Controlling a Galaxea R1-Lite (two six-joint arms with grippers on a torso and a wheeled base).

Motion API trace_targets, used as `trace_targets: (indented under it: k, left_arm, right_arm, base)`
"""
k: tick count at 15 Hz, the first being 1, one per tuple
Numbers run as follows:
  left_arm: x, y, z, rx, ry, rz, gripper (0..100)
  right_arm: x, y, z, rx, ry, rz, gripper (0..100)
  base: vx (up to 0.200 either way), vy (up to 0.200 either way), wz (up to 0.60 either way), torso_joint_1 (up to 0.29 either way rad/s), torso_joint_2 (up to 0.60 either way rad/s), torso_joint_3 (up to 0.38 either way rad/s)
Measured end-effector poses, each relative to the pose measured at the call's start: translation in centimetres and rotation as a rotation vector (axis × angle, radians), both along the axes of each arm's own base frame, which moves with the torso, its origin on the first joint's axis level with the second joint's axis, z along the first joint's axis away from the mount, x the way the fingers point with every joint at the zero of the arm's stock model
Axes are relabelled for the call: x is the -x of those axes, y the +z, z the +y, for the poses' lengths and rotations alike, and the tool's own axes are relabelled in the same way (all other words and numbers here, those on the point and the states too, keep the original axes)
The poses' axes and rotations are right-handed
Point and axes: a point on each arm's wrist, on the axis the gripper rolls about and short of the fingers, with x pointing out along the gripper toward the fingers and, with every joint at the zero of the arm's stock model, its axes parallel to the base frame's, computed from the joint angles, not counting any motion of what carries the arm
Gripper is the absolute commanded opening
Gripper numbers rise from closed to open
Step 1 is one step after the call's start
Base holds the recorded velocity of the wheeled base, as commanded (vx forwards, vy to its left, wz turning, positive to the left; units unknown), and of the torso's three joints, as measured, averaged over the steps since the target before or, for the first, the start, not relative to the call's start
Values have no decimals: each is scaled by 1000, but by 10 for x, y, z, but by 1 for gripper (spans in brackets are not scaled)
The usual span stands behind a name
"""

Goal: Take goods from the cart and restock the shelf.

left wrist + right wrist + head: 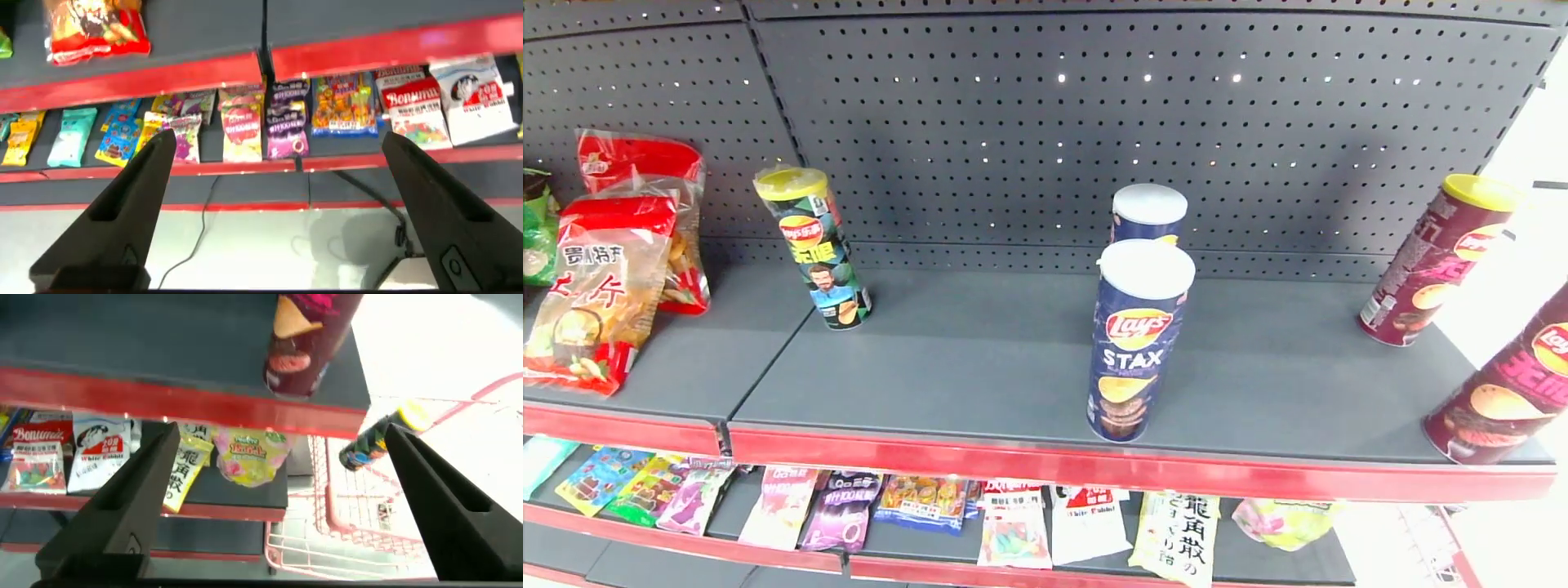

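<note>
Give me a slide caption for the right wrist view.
Open right hand faces the pink cart holding a dark chip can; a maroon can stands on the shelf.

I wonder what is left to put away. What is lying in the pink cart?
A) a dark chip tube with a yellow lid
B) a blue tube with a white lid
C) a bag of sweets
A: the right wrist view shows a dark chip tube with a yellow lid lying on its side in the pink cart.
</note>
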Motion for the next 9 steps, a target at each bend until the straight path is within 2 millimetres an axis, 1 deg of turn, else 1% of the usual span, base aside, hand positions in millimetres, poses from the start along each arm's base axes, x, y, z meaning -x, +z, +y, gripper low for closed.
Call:
trace_targets:
  k: [3, 9]
  left_arm:
    - [4, -3, 1, -2, -2, -15, 100]
    - [9, -6, 2, -9, -7, -37, 100]
  right_arm:
    - [4, -1, 0, 2, 1, -15, 100]
    - [6, 0, 0, 15, 3, -30, 100]
  base:
    - [-200, 0, 0, 2, -1, 2]
    - [0, 0, 0, 0, 0, 0]
